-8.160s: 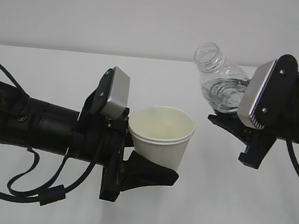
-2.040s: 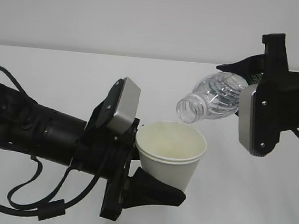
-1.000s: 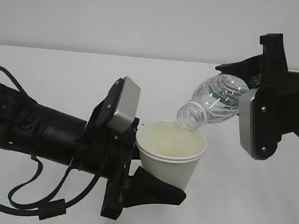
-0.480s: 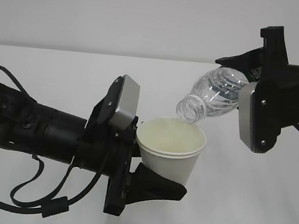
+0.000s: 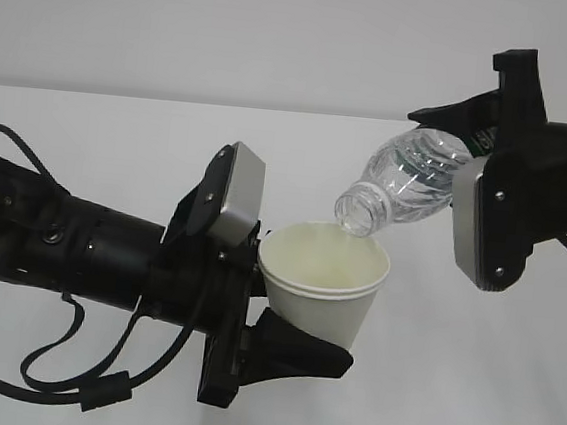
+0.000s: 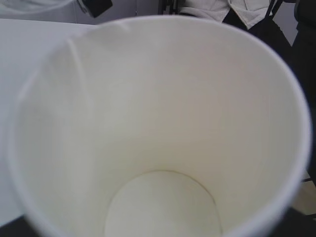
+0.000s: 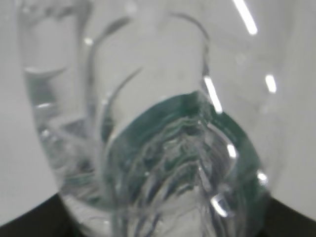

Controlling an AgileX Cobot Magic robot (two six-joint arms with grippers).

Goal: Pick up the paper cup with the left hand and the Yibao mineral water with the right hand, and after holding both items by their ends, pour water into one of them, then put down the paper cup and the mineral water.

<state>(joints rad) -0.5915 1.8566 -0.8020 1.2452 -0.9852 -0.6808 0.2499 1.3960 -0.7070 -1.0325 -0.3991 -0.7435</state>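
My left gripper [image 5: 290,304] is shut on the white paper cup [image 5: 328,289] and holds it upright above the table, low on its wall. In the left wrist view the cup [image 6: 158,123] fills the frame, showing its pale inside and round bottom. My right gripper [image 5: 450,173] is shut on the clear Yibao mineral water [image 5: 407,179] at its base end. The bottle is tilted, its open mouth pointing down-left just above the cup's far rim. The bottle [image 7: 163,148] looks empty, with its green label band. I cannot tell whether water lies in the cup.
The white table [image 5: 507,395] runs under both arms, with a plain white wall behind. Black cables [image 5: 76,388] loop below the left arm. A grey plate [image 5: 488,227] sits on the right gripper's side.
Over the last second the bottle's mouth has stayed just above the cup's rim. The left arm and cup have shifted a little. Both grips are unchanged.
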